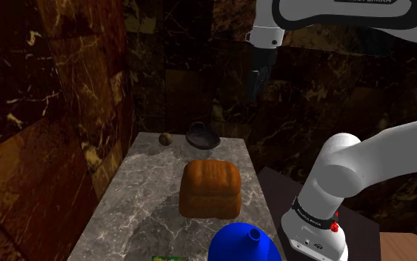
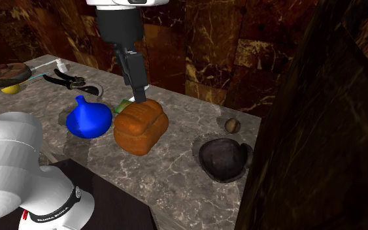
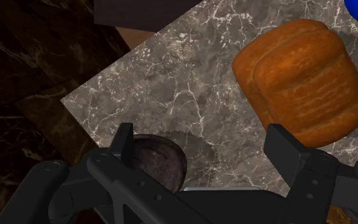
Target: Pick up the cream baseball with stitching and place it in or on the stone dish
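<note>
My gripper (image 3: 203, 145) is spread wide and holds nothing, high in the shoulder view's upper middle. The small brownish ball (image 1: 166, 139) lies well below-left of it, near the dark dish (image 1: 201, 136).

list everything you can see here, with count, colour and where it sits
ball: 1, dull tan, far end of the counter, beside the dish but apart from it
dish: 1, dark grey, far end
loaf: 1, orange-brown, mid counter
vessel: 1, blue, near end, next to the loaf
pliers-like item: 1, dark handles, beyond the vessel in the second exterior view
counter: 1, grey marble
arm: 1, white
tool: 1, black, open, raised over the counter, holding nothing
</note>
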Action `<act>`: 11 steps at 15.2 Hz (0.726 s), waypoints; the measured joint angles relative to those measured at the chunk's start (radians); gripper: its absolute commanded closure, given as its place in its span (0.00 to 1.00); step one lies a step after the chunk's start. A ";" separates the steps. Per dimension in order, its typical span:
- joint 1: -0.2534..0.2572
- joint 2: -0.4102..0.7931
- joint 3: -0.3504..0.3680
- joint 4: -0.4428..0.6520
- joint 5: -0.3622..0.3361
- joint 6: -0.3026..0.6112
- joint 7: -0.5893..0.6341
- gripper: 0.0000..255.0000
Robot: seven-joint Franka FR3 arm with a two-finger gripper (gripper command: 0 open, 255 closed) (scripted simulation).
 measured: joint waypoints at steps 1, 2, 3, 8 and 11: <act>0.000 0.000 0.000 0.000 0.000 0.000 0.000 0.00; 0.000 0.019 -0.001 0.002 -0.002 0.014 -0.002 0.00; 0.003 0.042 0.003 0.006 0.000 0.030 0.000 0.00; 0.008 0.216 0.005 0.048 -0.008 0.141 -0.015 0.00; 0.012 0.326 0.010 0.070 -0.013 0.215 -0.019 0.00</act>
